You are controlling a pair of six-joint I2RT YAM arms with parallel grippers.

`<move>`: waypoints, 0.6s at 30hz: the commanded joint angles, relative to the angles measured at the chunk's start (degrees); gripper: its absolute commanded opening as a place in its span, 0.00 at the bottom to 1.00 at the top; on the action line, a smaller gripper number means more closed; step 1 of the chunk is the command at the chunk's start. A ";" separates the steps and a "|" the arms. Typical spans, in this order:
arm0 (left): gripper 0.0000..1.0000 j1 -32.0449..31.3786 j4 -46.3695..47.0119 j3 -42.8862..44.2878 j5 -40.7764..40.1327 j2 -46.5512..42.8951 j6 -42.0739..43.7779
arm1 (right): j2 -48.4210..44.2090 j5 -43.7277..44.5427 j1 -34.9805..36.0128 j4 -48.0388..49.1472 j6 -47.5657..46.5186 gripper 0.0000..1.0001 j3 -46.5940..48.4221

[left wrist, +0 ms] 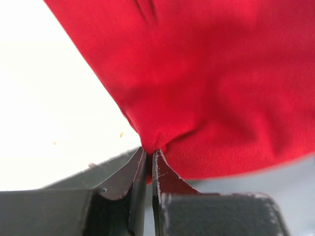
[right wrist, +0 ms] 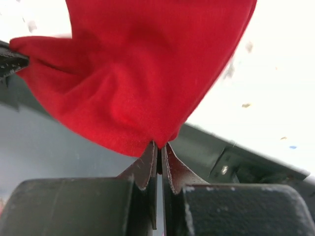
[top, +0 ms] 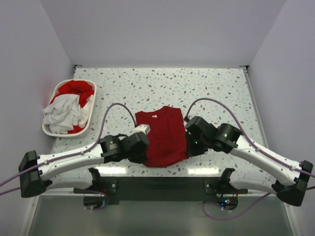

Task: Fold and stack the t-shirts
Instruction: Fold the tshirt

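Progress is judged early. One red t-shirt (top: 161, 135) lies on the worktop (top: 206, 88) near its front edge, no stack is visible, and a white t-shirt (top: 61, 113) and another red t-shirt (top: 76, 88) sit unfolded in the laundry basket (top: 49, 131) at far left. The left tool (left wrist: 150, 153) is clamped on the spread shirt's near left edge and the right tool (right wrist: 158, 146) on its near right edge, each pinching a bunched fold of cloth between almost-touching jaws.

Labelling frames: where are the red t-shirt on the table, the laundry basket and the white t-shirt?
red t-shirt (top: 165, 137), top view, its middle.
laundry basket (top: 59, 133), top view, near rim.
white t-shirt (top: 61, 112), top view, bunched middle.
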 commanded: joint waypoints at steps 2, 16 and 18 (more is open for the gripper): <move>0.00 11.30 1.62 6.51 -2.06 1.76 13.40 | 7.32 2.50 -9.56 0.24 -11.68 0.00 7.94; 0.02 31.35 13.13 12.75 1.72 13.71 24.05 | 31.66 -8.41 -27.41 8.68 -27.07 0.00 27.98; 0.02 34.07 15.76 13.10 2.07 16.26 24.23 | 35.78 -10.16 -28.65 10.78 -27.43 0.00 29.90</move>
